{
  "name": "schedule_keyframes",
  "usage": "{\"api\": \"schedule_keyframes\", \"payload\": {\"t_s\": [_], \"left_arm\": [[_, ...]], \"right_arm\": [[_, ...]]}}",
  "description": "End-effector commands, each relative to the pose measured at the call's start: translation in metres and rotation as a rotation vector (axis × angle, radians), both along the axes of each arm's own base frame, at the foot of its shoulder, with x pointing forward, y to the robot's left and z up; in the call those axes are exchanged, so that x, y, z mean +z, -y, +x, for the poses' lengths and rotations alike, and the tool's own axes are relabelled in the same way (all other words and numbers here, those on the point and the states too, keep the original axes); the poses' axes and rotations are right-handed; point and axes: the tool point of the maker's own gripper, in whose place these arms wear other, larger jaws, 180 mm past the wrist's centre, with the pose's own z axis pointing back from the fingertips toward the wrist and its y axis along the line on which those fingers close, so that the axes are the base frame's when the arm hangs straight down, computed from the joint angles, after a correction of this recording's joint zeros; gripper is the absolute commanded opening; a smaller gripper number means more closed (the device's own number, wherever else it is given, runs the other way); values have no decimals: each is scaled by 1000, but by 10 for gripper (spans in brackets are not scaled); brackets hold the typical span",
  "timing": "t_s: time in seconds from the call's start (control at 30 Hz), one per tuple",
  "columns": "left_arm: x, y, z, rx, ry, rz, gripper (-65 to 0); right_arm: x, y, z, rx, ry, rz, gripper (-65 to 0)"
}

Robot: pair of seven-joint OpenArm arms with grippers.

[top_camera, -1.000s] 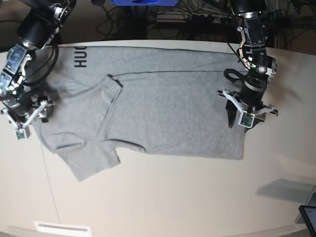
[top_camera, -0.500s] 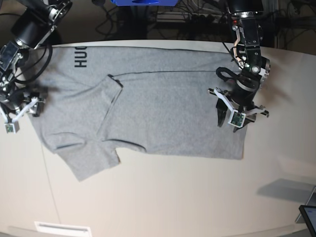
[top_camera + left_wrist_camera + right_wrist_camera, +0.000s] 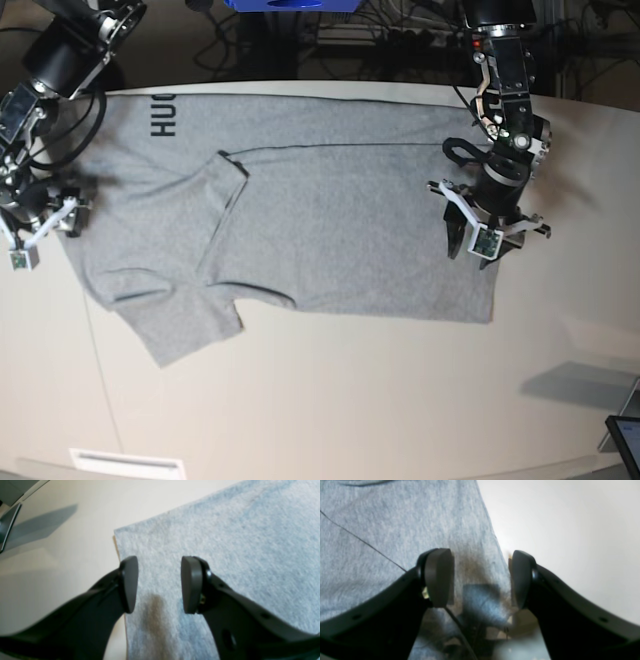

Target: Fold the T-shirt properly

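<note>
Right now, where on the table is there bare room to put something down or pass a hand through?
The widest bare patch of the pale beige table lies along the near edge, below the large heather-grey cotton T-shirt. A smaller patch is at the base view's right, beyond the shirt's straight edge. It is crowded at both shirt ends, where the left pincer and right pincer hang open.

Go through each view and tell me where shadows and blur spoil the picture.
Left wrist view: the left claw casts a dark smudge of shadow on the T-shirt; cloth soft, slightly blurred. Right wrist view: the right claw shadows the shirt's edge; the bottom of the frame is an unreadable blur, and the table is washed out. Base view: evenly lit, sharp; soft grey shadow at lower right.
</note>
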Motion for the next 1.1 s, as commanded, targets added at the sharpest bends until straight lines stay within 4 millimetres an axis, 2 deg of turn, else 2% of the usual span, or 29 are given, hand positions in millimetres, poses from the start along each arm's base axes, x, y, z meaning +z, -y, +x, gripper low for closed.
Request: {"api": "schedule_keyframes", "payload": {"t_s": [0.0, 0.3, 1.07], "left_arm": [[17, 0, 8, -7, 60, 1, -378], [25, 0, 14, -8, 84, 2, -378], [23, 2, 12, -10, 77, 1, -378]], "right_arm": [[16, 7, 12, 0, 62, -16, -283], [16, 6, 11, 2, 59, -18, -283], [15, 7, 10, 0, 56, -15, -280]]}}
